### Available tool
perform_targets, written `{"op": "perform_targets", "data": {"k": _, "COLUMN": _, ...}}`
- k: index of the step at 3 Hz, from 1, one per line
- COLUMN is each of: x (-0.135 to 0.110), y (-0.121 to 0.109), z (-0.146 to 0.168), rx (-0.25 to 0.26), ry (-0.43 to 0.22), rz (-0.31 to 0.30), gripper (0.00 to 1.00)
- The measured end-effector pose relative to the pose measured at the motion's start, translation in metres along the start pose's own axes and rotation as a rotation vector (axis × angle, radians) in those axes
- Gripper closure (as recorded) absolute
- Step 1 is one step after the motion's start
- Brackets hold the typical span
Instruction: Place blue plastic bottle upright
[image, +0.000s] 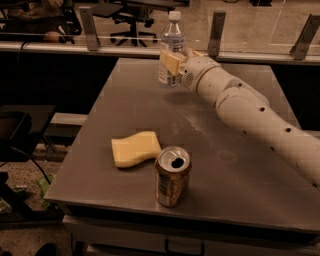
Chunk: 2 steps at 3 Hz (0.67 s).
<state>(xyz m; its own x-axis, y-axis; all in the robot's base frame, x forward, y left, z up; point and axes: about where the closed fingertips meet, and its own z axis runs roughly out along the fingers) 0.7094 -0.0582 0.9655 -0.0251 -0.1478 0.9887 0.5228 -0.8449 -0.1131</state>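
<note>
The blue plastic bottle (171, 37) is a small clear bottle with a white cap and a pale label. It stands upright at the far middle of the grey table (125, 105). My gripper (173, 64) is shut on its lower body from the right, with a tan finger pad (169, 62) across the label. I cannot tell whether the bottle's base rests on the table or hangs just above it. My white arm (250, 115) reaches in from the right.
A brown drink can (172, 176) stands open-topped near the table's front edge. A yellow sponge (134, 148) lies to its left. A glass partition with metal posts (216, 27) runs behind the table. Office chairs stand beyond it.
</note>
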Motion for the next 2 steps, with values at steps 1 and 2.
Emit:
{"op": "perform_targets", "data": {"k": 1, "x": -0.0130, "y": -0.0064, "z": -0.0012, "rx": 0.024, "ry": 0.020, "rz": -0.014, "gripper": 1.00}}
{"op": "perform_targets", "data": {"k": 2, "x": -0.0173, "y": -0.0077, "z": -0.0021, "rx": 0.032, "ry": 0.020, "rz": -0.020, "gripper": 1.00}}
